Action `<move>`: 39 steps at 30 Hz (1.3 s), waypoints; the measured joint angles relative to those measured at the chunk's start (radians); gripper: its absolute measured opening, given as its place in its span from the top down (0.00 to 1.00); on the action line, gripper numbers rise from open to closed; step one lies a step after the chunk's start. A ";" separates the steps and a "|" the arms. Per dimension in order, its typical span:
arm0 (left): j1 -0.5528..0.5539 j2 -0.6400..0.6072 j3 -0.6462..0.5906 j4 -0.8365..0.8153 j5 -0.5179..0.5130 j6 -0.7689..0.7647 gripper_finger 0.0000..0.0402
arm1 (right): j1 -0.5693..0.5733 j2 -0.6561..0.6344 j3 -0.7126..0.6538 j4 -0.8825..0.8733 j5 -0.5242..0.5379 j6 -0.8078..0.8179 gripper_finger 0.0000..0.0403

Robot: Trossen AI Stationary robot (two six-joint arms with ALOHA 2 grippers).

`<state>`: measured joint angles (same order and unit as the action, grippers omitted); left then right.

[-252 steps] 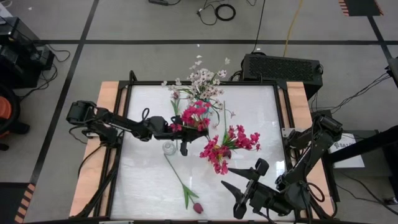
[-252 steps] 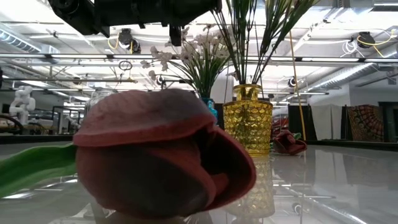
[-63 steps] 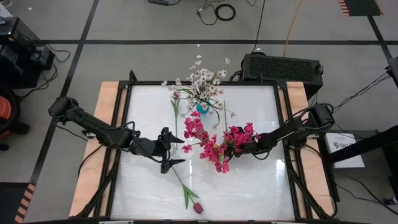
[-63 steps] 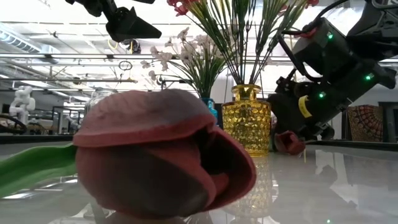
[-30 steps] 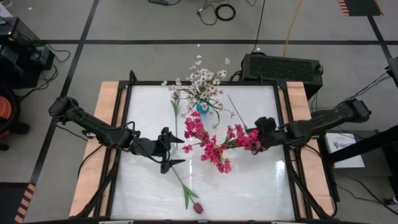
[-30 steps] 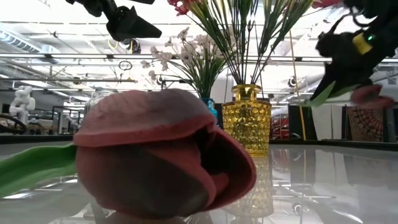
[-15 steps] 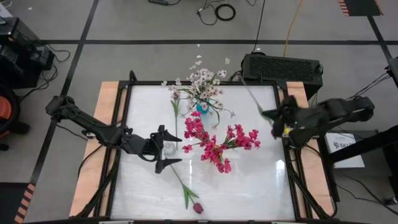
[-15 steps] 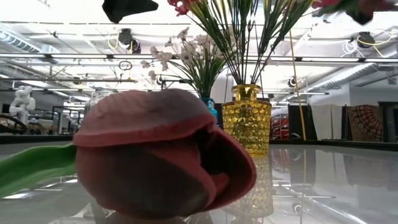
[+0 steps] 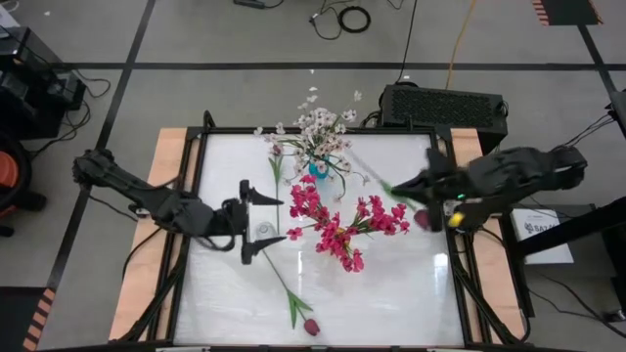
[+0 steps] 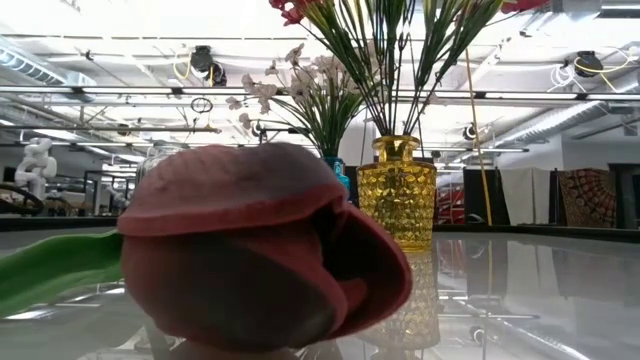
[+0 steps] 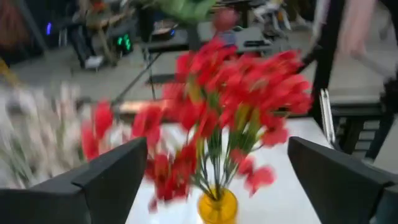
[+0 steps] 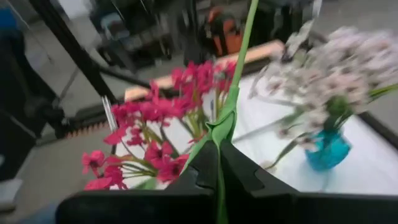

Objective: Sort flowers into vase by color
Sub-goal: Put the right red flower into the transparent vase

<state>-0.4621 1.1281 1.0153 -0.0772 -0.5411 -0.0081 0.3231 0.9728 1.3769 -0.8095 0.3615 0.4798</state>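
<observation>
The white-pink sprays (image 9: 318, 127) are standing in a blue vase (image 12: 326, 149) and the magenta blooms (image 9: 344, 227) in a yellow one (image 10: 398, 192). One maroon tulip (image 9: 310, 326) is lying at the near table edge — another (image 9: 423, 219) is pinched by its stem in the closed right gripper (image 9: 433, 184), raised over the right side. The left gripper (image 9: 256, 221) is held wide open, empty, beside a clear glass vase (image 9: 264, 231).
</observation>
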 joint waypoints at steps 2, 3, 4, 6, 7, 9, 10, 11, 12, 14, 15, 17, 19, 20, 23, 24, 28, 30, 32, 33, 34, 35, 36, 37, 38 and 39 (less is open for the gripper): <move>-0.035 0.026 0.093 -0.056 -0.024 0.140 0.02 | 0.001 0.065 0.031 -0.019 -0.021 0.007 1.00; -0.052 0.046 0.139 -0.070 -0.039 0.211 0.02 | 0.001 0.093 0.048 -0.024 -0.034 0.007 1.00; -0.070 0.069 0.184 -0.084 -0.058 0.277 0.02 | 0.001 0.121 0.066 -0.026 -0.046 0.008 1.00; -0.100 0.124 0.266 -0.105 -0.101 0.400 0.02 | 0.001 0.175 0.107 -0.029 -0.054 0.009 1.00; -0.113 0.154 0.305 -0.116 -0.119 0.452 0.02 | 0.002 0.200 0.125 -0.034 -0.056 0.009 1.00; -0.126 0.218 0.388 -0.171 -0.147 0.522 0.02 | 0.008 0.250 0.164 -0.040 -0.067 0.007 1.00; -0.130 0.250 0.427 -0.204 -0.175 0.543 0.02 | 0.009 0.270 0.185 -0.040 -0.077 0.005 1.00; -0.130 0.284 0.469 -0.235 -0.204 0.556 0.02 | 0.012 0.290 0.209 -0.039 -0.082 0.005 1.00; -0.130 0.313 0.506 -0.263 -0.234 0.568 0.02 | 0.016 0.308 0.234 -0.041 -0.082 0.005 1.00; -0.129 0.370 0.576 -0.311 -0.292 0.594 0.02 | 0.025 0.341 0.285 -0.047 -0.083 0.005 1.00; -0.128 0.396 0.607 -0.322 -0.307 0.607 0.02 | 0.032 0.358 0.310 -0.056 -0.083 0.005 1.00; -0.129 0.439 0.654 -0.328 -0.338 0.652 0.04 | 0.042 0.393 0.358 -0.067 -0.084 0.005 1.00; -0.130 0.474 0.693 -0.314 -0.373 0.709 0.07 | 0.051 0.423 0.404 -0.091 -0.084 0.007 1.00; -0.130 0.488 0.707 -0.304 -0.403 0.740 0.09 | 0.056 0.435 0.422 -0.099 -0.084 0.010 1.00; -0.129 0.514 0.730 -0.294 -0.547 0.848 0.17 | 0.067 0.463 0.467 -0.103 -0.084 0.018 1.00; -0.125 0.518 0.731 -0.294 -0.593 0.890 0.19 | 0.071 0.471 0.477 -0.105 -0.084 0.021 1.00; -0.119 0.543 0.731 -0.291 -0.665 0.989 0.26 | 0.074 0.500 0.503 -0.108 -0.085 0.032 1.00; -0.122 0.557 0.731 -0.275 -0.661 1.036 0.29 | 0.073 0.510 0.509 -0.109 -0.084 0.036 1.00; -0.129 0.567 0.731 -0.261 -0.658 1.101 0.31 | 0.073 0.520 0.511 -0.104 -0.084 0.036 1.00; -0.130 0.574 0.730 -0.251 -0.660 1.133 0.32 | 0.073 0.527 0.511 -0.096 -0.084 0.036 1.00; -0.129 0.583 0.730 -0.230 -0.664 1.163 0.33 | 0.071 0.532 0.511 -0.082 -0.084 0.035 1.00; -0.125 0.590 0.730 -0.213 -0.670 1.192 0.35 | 0.071 0.537 0.511 -0.073 -0.084 0.034 1.00; -0.121 0.594 0.730 -0.202 -0.684 1.218 0.36 | 0.071 0.544 0.511 -0.068 -0.084 0.034 1.00; -0.117 0.598 0.730 -0.188 -0.698 1.239 0.37 | 0.071 0.547 0.511 -0.060 -0.086 0.033 1.00; -0.112 0.602 0.730 -0.176 -0.705 1.259 0.38 | 0.071 0.548 0.511 -0.055 -0.091 0.031 1.00; -0.110 0.605 0.730 -0.164 -0.715 1.275 0.40 | 0.071 0.548 0.511 -0.055 -0.093 0.031 1.00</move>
<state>-0.5717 1.7328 1.7454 -0.2409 -1.2561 1.2671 0.3939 1.5209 1.8877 -0.8646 0.2682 0.5111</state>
